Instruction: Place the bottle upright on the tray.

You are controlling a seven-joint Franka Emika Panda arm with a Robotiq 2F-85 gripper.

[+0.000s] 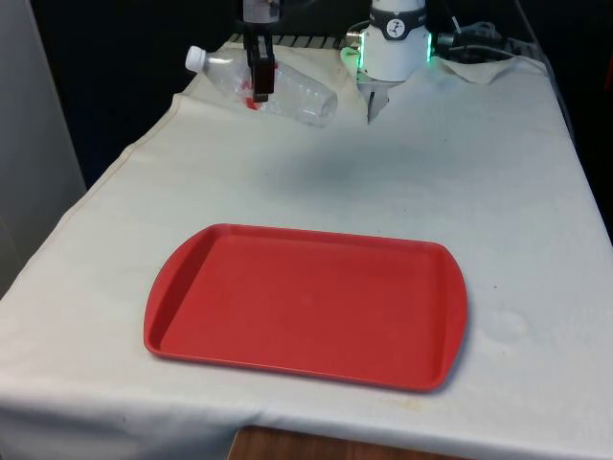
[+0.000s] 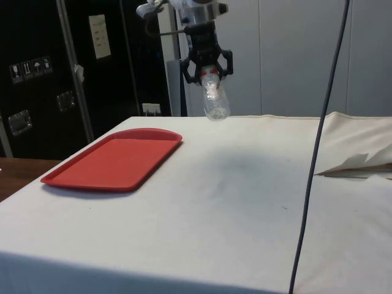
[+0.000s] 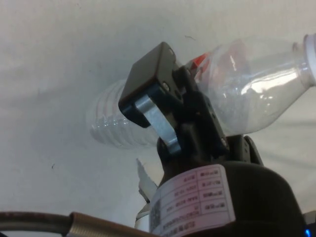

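The hand [image 1: 260, 81] gripped the clear bottle [image 1: 287, 91] around its middle, lying sideways in the air near the surface's [image 1: 383, 182] far end. The red tray [image 1: 306, 302] lay well apart, nothing between them.

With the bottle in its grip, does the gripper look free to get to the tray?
Probably yes. The gripper holds the bottle above the cloth, and nothing stands between it and the bare tray.
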